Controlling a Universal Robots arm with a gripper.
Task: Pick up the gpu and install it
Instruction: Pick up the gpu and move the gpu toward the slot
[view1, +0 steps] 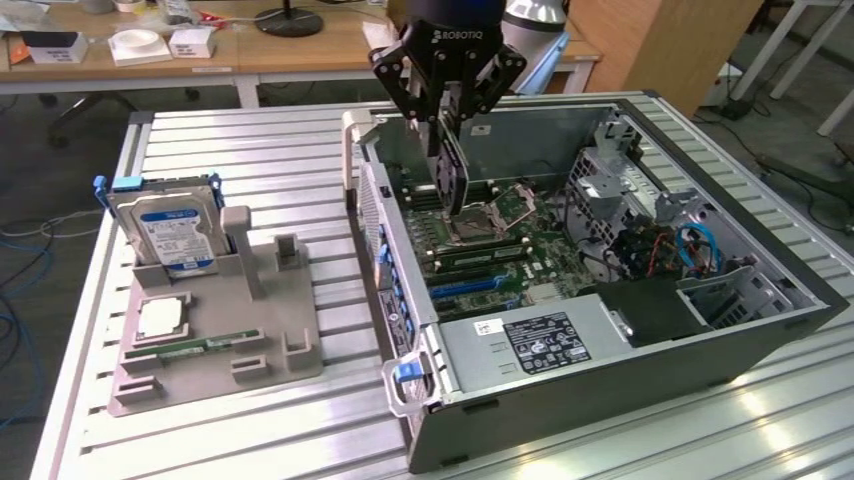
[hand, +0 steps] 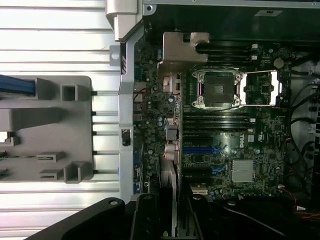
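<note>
End effector (view1: 449, 118) apparently clamps gpu (view1: 455, 180); face hidden.

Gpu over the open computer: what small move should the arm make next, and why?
Probably a slow, short lowering toward the motherboard. The gripper holds the gpu upright, edge down, over the open computer case and seemingly above the board's slots, so it likely has to come down before it can seat.

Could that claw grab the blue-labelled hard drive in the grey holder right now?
Probably not as things stand. The claw is closed on the gpu, held upright over the open computer case, so it has no free grip. The hard drive itself stands uncovered in its holder, with nothing above it.
</note>
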